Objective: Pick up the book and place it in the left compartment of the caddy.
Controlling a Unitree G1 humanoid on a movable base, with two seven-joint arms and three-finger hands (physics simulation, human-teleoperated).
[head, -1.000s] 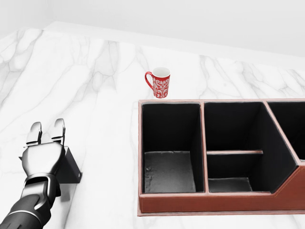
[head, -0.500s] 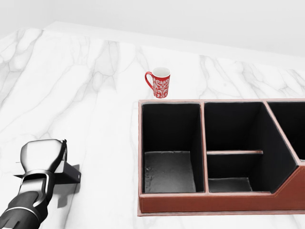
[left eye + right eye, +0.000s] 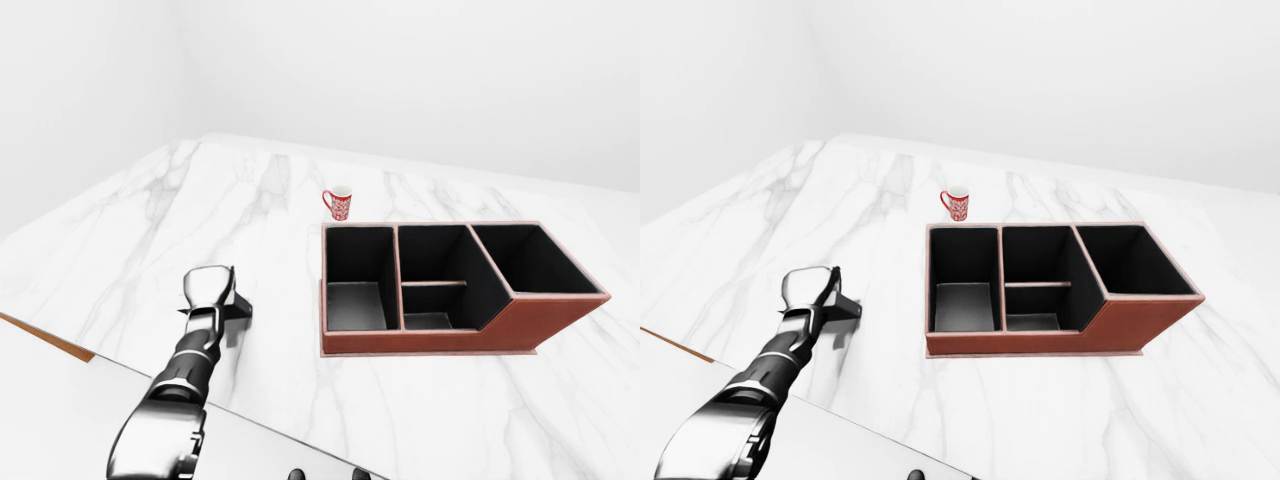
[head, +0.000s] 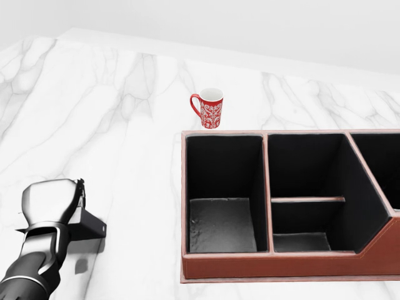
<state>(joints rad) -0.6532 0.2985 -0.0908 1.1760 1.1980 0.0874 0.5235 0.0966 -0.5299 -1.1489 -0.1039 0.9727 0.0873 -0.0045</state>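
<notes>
The book (image 4: 89, 226) is a thin dark slab at the lower left of the head view, held just above the marble with its shadow below it. My left hand (image 4: 75, 199) sits on top of it with the fingers curled down round its edge. The caddy (image 4: 269, 265) is a brown leather box with black insides, to the right of the hand. Its left compartment (image 4: 222, 225) is empty and open on top. My right hand's fingertips just show at the bottom edge of both eye views.
A red patterned mug (image 4: 211, 108) stands just beyond the caddy's top left corner. The marble counter's near edge (image 3: 45, 342) runs diagonally at the lower left of the left-eye view. A low divider splits the caddy's middle compartment (image 4: 306, 200).
My left hand's fingers, stretched out flat over the book a second ago, have curled shut round it. The book has come slightly off the marble.
</notes>
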